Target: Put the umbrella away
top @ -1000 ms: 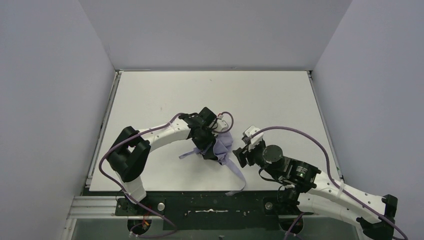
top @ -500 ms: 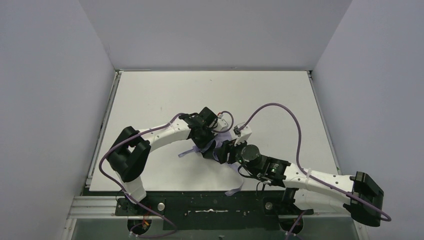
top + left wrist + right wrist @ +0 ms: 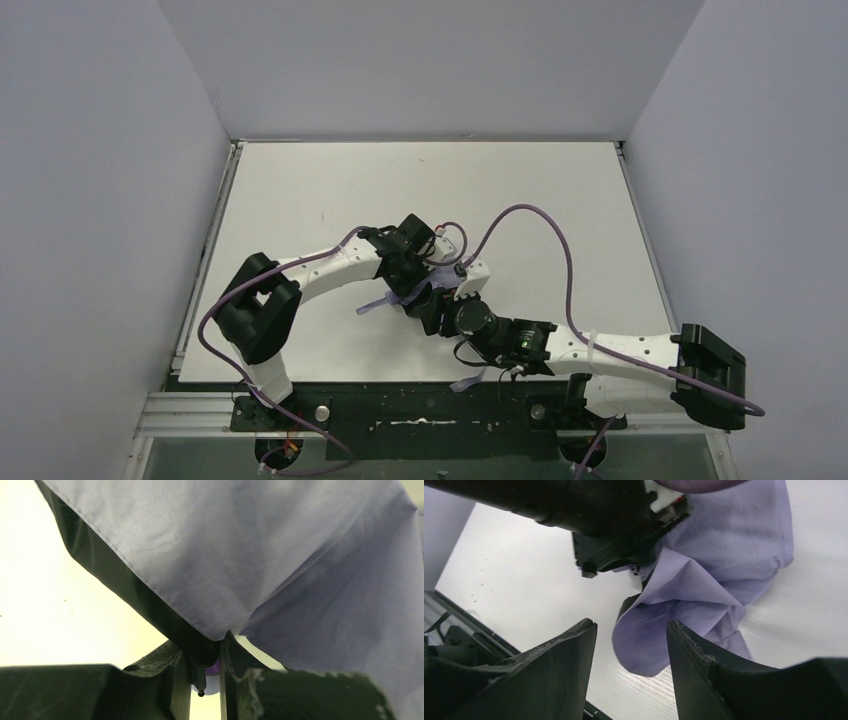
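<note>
A white table [image 3: 520, 190] with two robot arms meeting near the middle of its near edge. The umbrella [image 3: 709, 585], a crumpled heap of lavender fabric, rests on the table there. The left claw [image 3: 206, 655] is pinching the umbrella, with fabric draped over its fingers. The right claw [image 3: 631, 626] is spread and faces a fold of the fabric; contact cannot be told.
</note>
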Controlling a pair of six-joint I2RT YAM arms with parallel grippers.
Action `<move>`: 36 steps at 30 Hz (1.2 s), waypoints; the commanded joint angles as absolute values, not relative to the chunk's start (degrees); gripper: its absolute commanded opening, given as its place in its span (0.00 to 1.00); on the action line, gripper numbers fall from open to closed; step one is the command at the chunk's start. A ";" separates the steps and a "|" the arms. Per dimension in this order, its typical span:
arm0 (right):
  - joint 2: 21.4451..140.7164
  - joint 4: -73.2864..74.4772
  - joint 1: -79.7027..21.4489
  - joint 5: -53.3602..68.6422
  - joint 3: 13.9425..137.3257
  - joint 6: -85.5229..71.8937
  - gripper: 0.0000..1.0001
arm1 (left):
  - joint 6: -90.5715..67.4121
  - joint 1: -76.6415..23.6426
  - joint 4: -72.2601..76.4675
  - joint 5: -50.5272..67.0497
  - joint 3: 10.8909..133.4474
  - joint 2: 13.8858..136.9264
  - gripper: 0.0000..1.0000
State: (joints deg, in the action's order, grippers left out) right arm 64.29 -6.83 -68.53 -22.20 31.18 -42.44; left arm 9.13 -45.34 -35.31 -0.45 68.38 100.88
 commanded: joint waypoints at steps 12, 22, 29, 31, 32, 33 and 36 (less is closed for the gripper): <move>74.01 -4.94 -69.00 -34.88 38.55 -45.79 0.37 | 8.61 -45.36 -35.11 -2.79 68.64 100.36 0.00; 71.48 1.20 -69.49 -33.48 36.01 -47.89 0.00 | 8.85 -45.33 -35.24 -3.44 68.79 100.91 0.00; 68.34 17.62 -69.43 -40.61 35.97 -46.98 0.00 | 9.35 -45.35 -35.51 -3.77 68.46 100.82 0.00; 68.38 22.63 -69.44 -43.93 36.89 -46.54 0.00 | 9.49 -45.35 -35.59 -3.92 68.28 100.98 0.00; 68.44 24.67 -69.47 -45.35 37.33 -46.38 0.00 | 9.55 -45.35 -35.52 -4.06 68.21 101.11 0.00; 68.51 26.42 -69.44 -46.86 37.72 -46.21 0.00 | 9.62 -45.35 -35.51 -4.11 68.12 101.17 0.00; 69.82 31.81 -69.35 -50.81 39.75 -46.29 0.00 | 9.84 -45.41 -35.67 -4.60 67.95 101.45 0.00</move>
